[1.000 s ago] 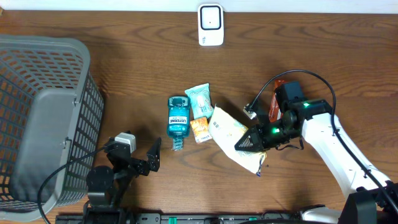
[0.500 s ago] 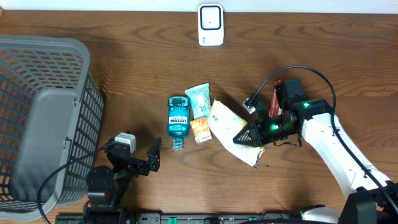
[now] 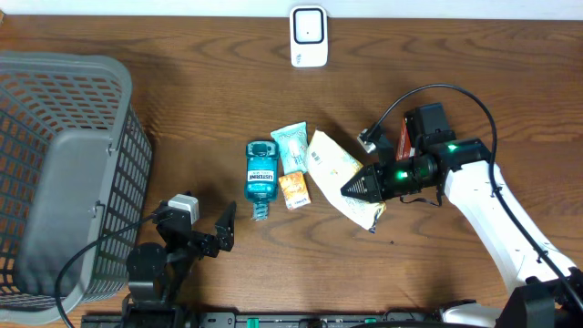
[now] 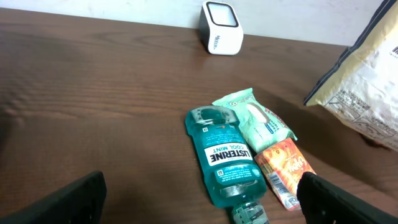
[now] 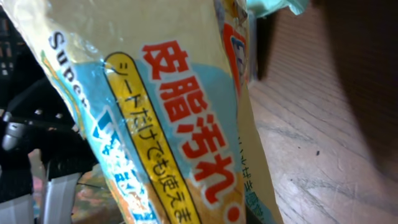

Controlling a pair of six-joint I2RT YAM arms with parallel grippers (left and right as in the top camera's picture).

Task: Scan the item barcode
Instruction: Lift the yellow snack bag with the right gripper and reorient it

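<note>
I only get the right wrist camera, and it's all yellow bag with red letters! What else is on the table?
Observer: A blue mouthwash bottle lies flat in the middle of the table, to the left of your bag.
Operator: Where's the scanner thing?
Observer: The white scanner stands at the far edge of the table, well away from the bag.
Operator: And the other arm?
Observer: The left gripper is open and empty, near the front edge.
</note>
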